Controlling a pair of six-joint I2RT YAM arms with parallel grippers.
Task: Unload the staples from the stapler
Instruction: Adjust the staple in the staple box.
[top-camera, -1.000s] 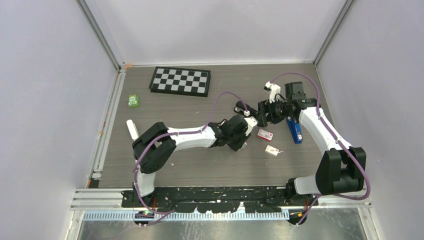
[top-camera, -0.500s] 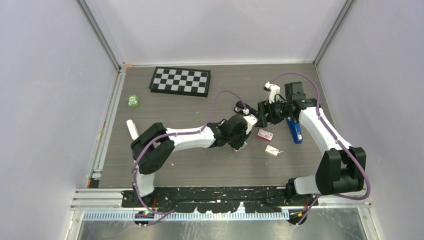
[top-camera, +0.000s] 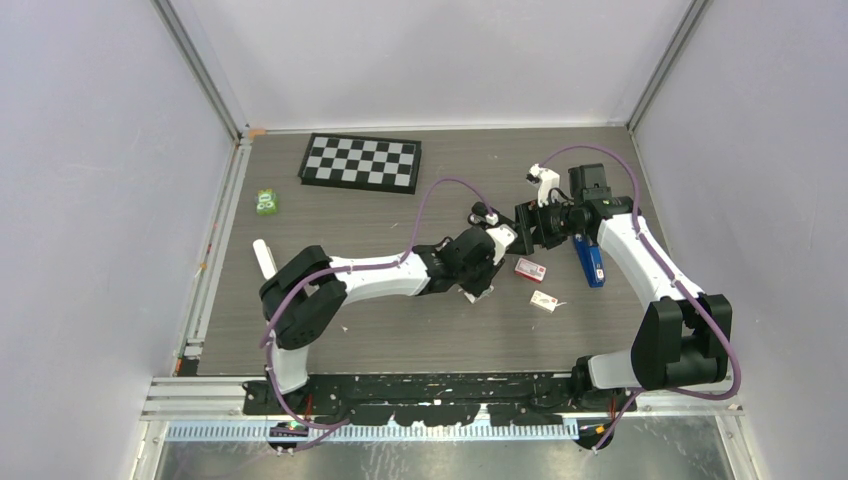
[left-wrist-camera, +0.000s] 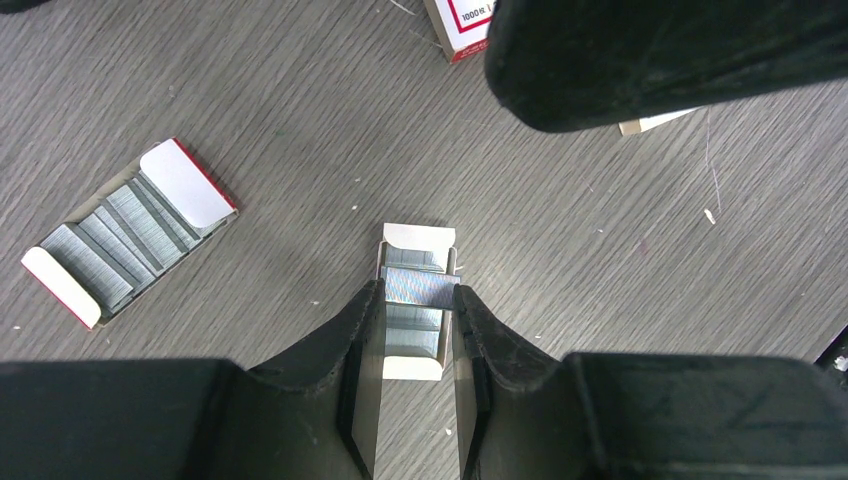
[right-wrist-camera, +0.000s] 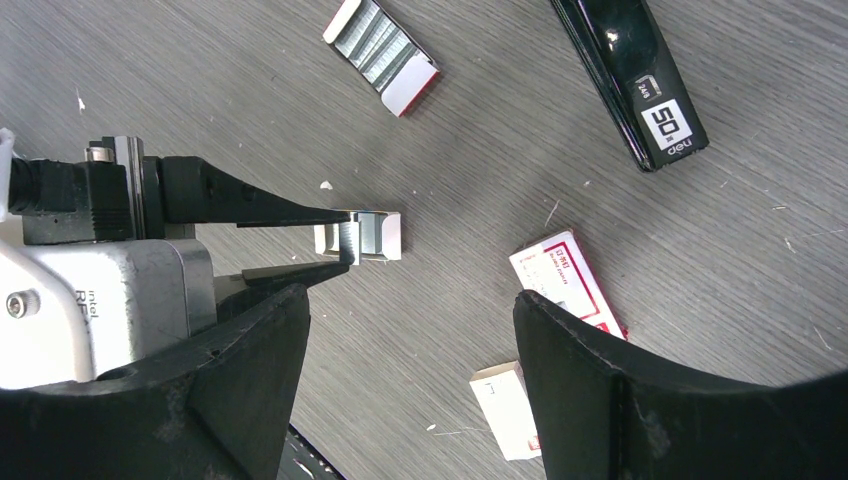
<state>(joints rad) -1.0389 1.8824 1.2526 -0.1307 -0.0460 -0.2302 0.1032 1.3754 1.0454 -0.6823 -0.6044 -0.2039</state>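
Note:
My left gripper (left-wrist-camera: 418, 292) is shut on a short silvery strip of staples (left-wrist-camera: 420, 287), held just above a small open whitish tray (left-wrist-camera: 414, 238) with more strips in it. In the right wrist view the left gripper (right-wrist-camera: 345, 238) shows over that tray (right-wrist-camera: 380, 235). A black stapler (right-wrist-camera: 630, 80) lies closed on the table, apart from both grippers. My right gripper (right-wrist-camera: 410, 305) is open and empty, hovering above the table. In the top view the left gripper (top-camera: 482, 283) sits just left of the right gripper (top-camera: 522, 232).
A second open tray of staples with red ends (left-wrist-camera: 125, 235) lies to the left. A red-and-white box (top-camera: 530, 268), a small whitish box (top-camera: 544, 300) and a blue stapler (top-camera: 590, 262) lie on the right. A chessboard (top-camera: 362, 162) and a green object (top-camera: 266, 202) lie farther back.
The left arm's wrist has shifted slightly back and left while its fingers stay over the tray. The right arm has barely moved.

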